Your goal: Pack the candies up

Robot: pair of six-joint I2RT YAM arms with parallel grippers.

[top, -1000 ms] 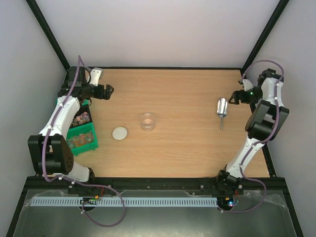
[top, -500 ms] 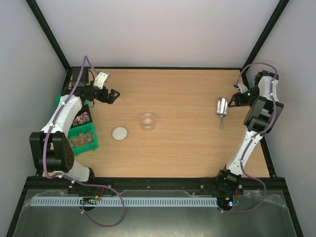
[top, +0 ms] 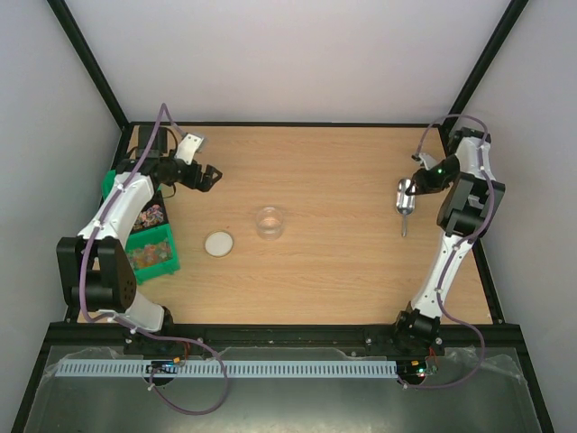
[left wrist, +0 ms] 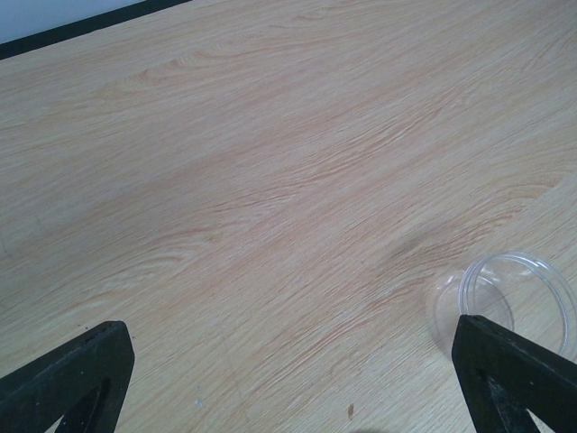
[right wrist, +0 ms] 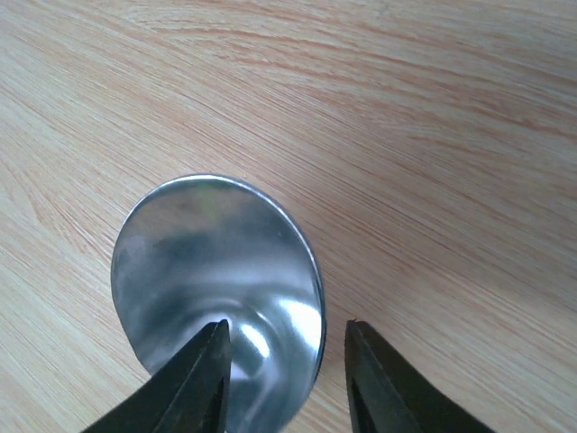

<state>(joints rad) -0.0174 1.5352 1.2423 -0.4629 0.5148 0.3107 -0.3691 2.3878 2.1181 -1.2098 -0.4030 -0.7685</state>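
Note:
The candies [top: 150, 250] are small mixed-colour sweets lying in a green bin [top: 174, 260] at the table's left edge. A clear jar [top: 269, 222] stands mid-table and also shows at the right edge of the left wrist view, as the jar [left wrist: 532, 293]. My left gripper [top: 209, 177] hovers left of the jar; the left gripper [left wrist: 288, 327] is open wide over bare wood. The metal scoop [top: 405, 200] lies at the right. My right gripper [top: 416, 180] is at its bowl. In the wrist view the right gripper [right wrist: 287, 327] straddles the rim of the scoop [right wrist: 216, 271], one finger inside the bowl and one outside, with a gap still showing.
A round whitish lid [top: 218, 243] lies flat on the wood between the bin and the jar. Black frame rails run along the table's back and sides. The scoop's thin handle [top: 403, 225] points toward the near edge.
My right gripper has moved left onto the scoop's bowl and its jaws have narrowed. The left gripper has shifted a little to the right, staying wide open.

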